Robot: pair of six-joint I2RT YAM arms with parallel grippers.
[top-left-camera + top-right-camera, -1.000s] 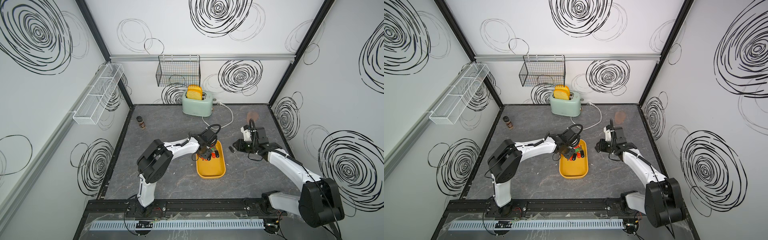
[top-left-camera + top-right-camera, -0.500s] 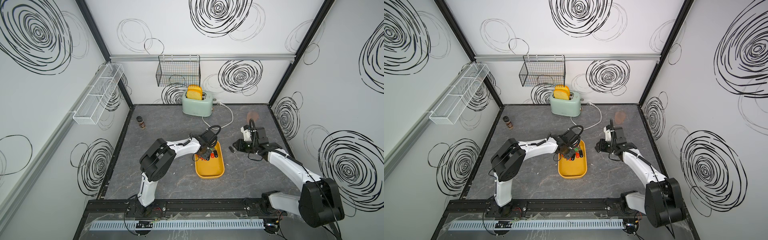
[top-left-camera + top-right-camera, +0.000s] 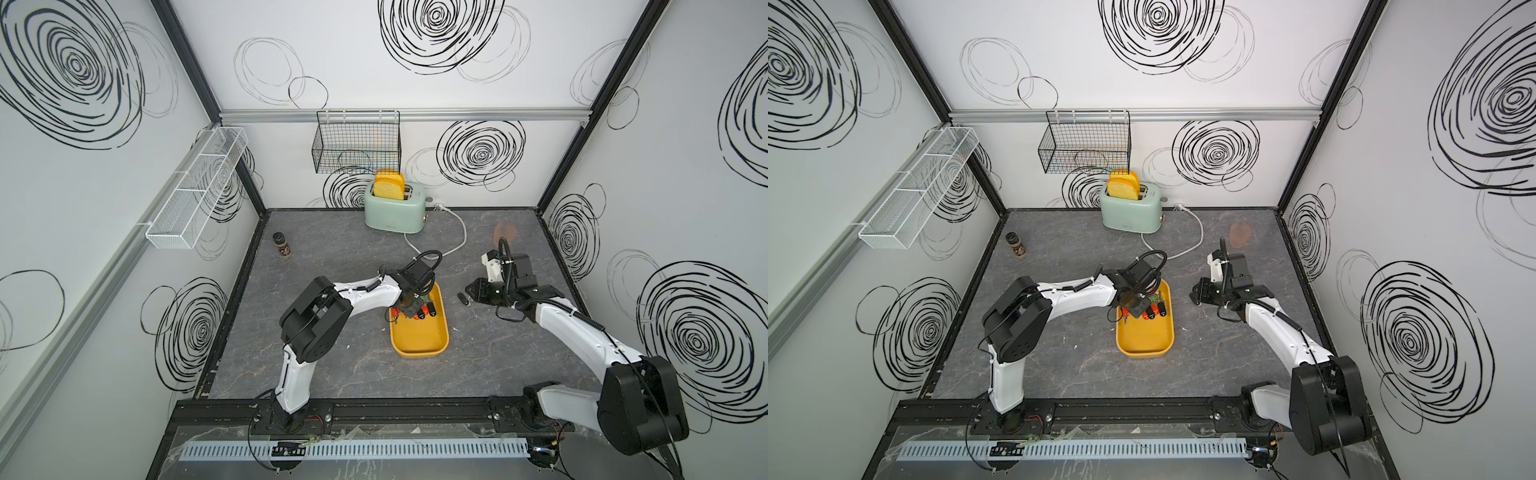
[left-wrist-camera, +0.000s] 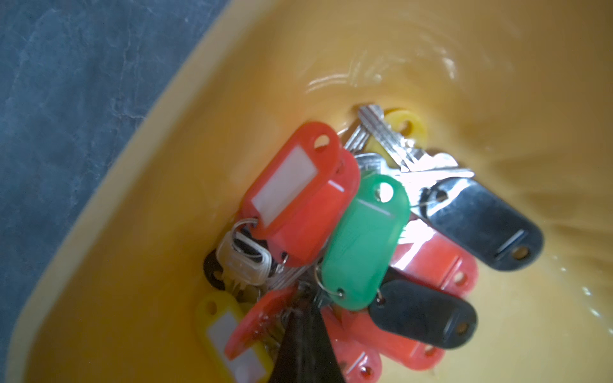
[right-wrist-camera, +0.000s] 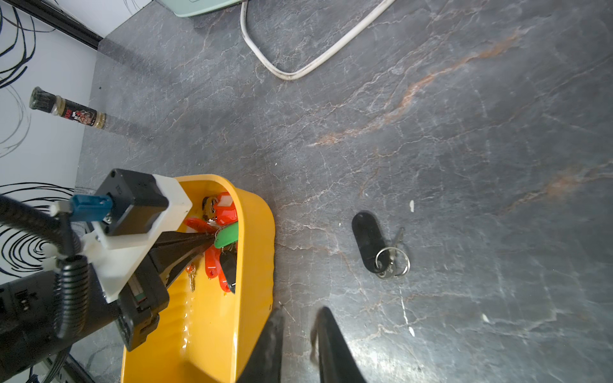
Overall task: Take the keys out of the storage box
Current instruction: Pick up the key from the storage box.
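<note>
Plastic-tagged keys (image 4: 331, 232): a seemingly light, slippery tangle, centre frame in storage box (image 4: 149, 215); best taken by rings (image 4: 243, 225).
Left gripper (image 4: 302, 296): closed among rings.
Right gripper (image 5: 301, 311): parted, empty.

Open tabletop (image 3: 415, 380) before storage box (image 3: 419, 354), left claw (image 4: 303, 296) crowding keys (image 4: 365, 238) at its far end, cord (image 3: 459, 239) behind

One storage box (image 3: 417, 338), one toaster (image 3: 395, 212), one spice jar (image 3: 281, 246), two wire baskets (image 3: 357, 145), one loose black tag (image 5: 366, 242).
</note>
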